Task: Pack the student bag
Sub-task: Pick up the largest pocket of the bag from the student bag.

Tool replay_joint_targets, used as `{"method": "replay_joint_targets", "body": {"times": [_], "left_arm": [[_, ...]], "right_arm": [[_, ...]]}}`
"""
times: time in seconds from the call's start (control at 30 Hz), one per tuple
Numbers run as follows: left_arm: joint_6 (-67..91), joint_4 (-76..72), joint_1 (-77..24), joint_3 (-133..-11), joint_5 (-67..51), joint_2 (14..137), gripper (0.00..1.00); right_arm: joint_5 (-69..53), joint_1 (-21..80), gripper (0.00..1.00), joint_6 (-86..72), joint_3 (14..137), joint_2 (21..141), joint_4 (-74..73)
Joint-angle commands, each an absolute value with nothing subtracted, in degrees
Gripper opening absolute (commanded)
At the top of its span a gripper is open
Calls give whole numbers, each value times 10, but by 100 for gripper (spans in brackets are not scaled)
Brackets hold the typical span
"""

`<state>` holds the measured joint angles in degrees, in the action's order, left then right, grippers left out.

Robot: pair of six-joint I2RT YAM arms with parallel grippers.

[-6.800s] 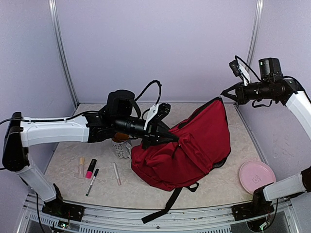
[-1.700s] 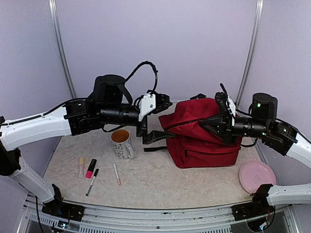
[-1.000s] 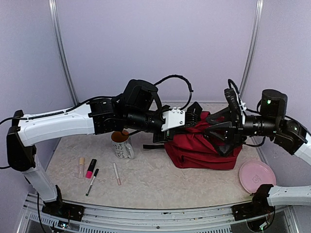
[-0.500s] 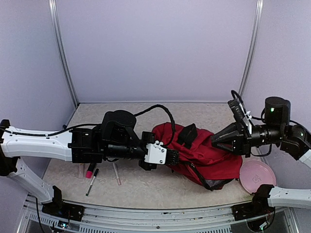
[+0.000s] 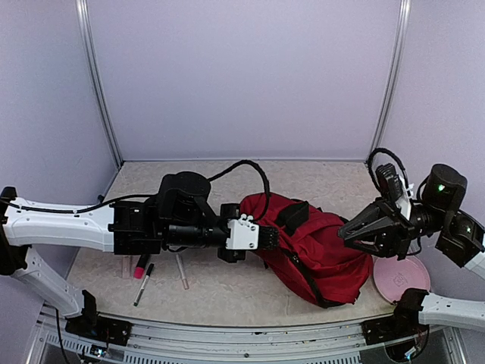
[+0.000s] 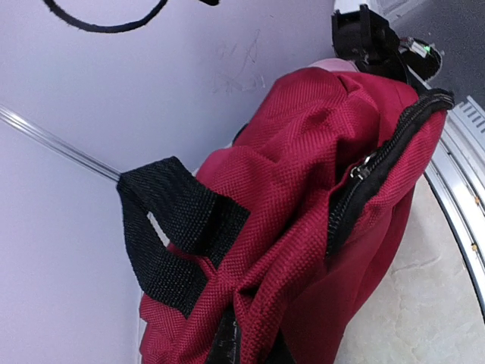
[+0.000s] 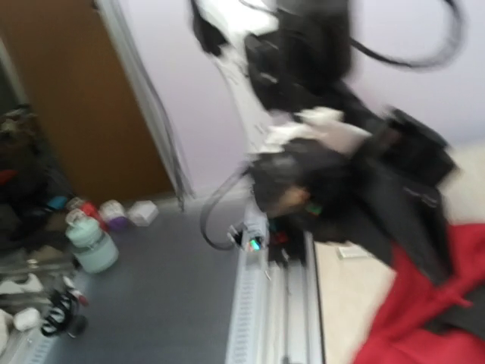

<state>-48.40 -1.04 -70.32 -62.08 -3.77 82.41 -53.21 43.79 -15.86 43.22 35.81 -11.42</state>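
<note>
Left pincer [image 5: 264,236] is clamped shut on the left edge of the red backpack [image 5: 322,254], which is held up off the surface [image 5: 227,292]. Right pincer [image 5: 350,230] is pointed at the backpack's right side. It is slightly open.

Far table [image 5: 227,171] open — student bag [image 5: 318,244] blocks centre.

The top camera looks down from behind. The left wrist camera hugs the student bag [image 6: 303,174]; all three views share it.
</note>
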Motion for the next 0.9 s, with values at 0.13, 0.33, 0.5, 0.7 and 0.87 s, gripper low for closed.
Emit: {"method": "replay_joint_targets", "body": {"times": [0.13,0.33,0.5,0.7,0.87], "left_arm": [[-408,-53,-652,-712,-126,827,0],[-421,-55,-635,-708,-173,821,0],[-503,-54,-635,-666,-239,793,0],[-586,-35,-638,-638,-299,775,0],[-608,-71,-651,-612,-264,771,0]], "right_arm": [[-548,502,25,-181,385,400,-36],[-412,512,23,-136,366,391,-129],[-224,512,25,-123,363,408,-164],[-156,511,26,-95,383,443,-124],[-181,512,29,-68,384,433,-95]]}}
